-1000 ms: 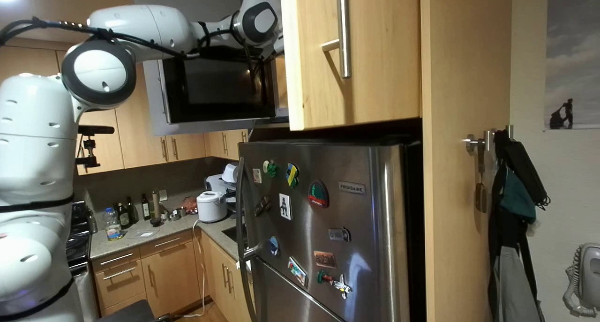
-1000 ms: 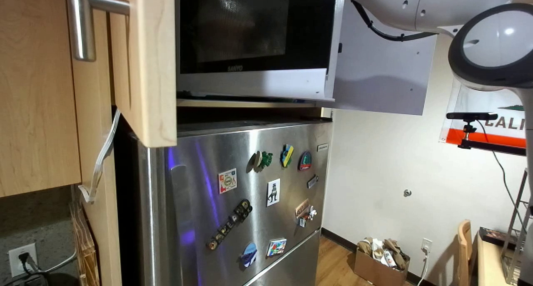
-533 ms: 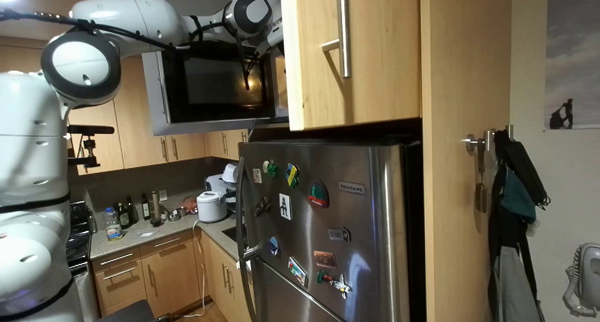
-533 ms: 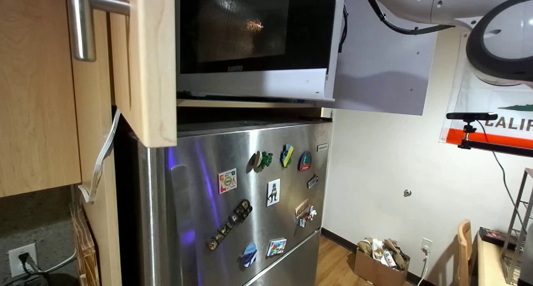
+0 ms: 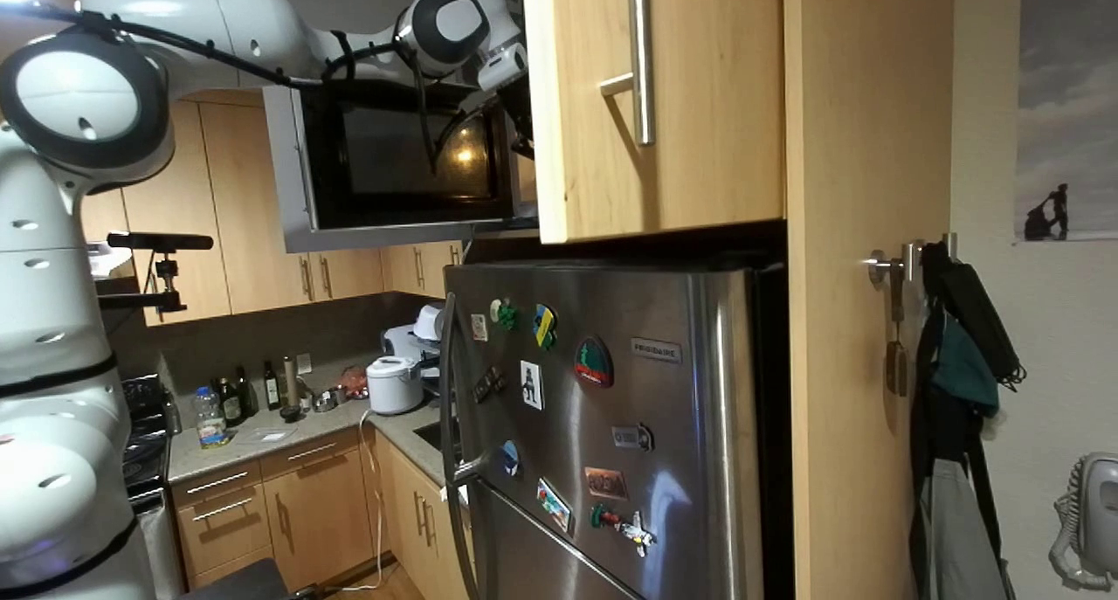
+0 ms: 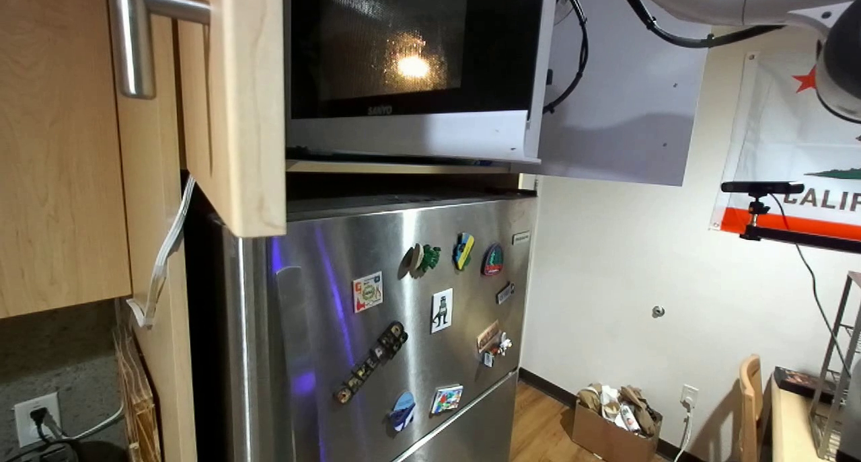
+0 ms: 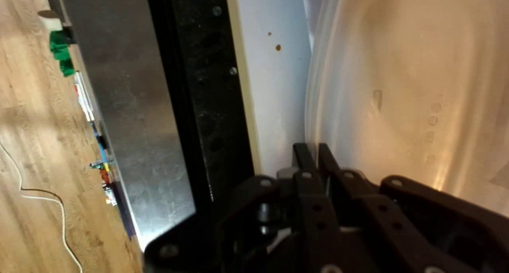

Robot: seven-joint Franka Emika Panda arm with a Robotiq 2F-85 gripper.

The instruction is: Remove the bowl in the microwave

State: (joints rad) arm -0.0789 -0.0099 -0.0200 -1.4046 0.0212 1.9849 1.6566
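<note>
Arm [image 5: 205, 28] high alongside microwave door [image 5: 410, 163], wrist [image 5: 502, 65] bent down, gripper [image 7: 313, 146] pinching bowl [image 7: 413, 74]

Below the gripper [image 7: 313, 150], a tall stainless-steel fridge [image 5: 572, 434] is standing; small colourful magnets [image 5: 594, 362] are clinging to its front. Near the gripper, a pale wooden cabinet door [image 5: 721, 128] with a steel handle [image 5: 642, 67] is hanging open. Well below, a brown cardboard box [image 6: 605, 440] is sitting on wooden floor [image 6: 538, 428].
</note>
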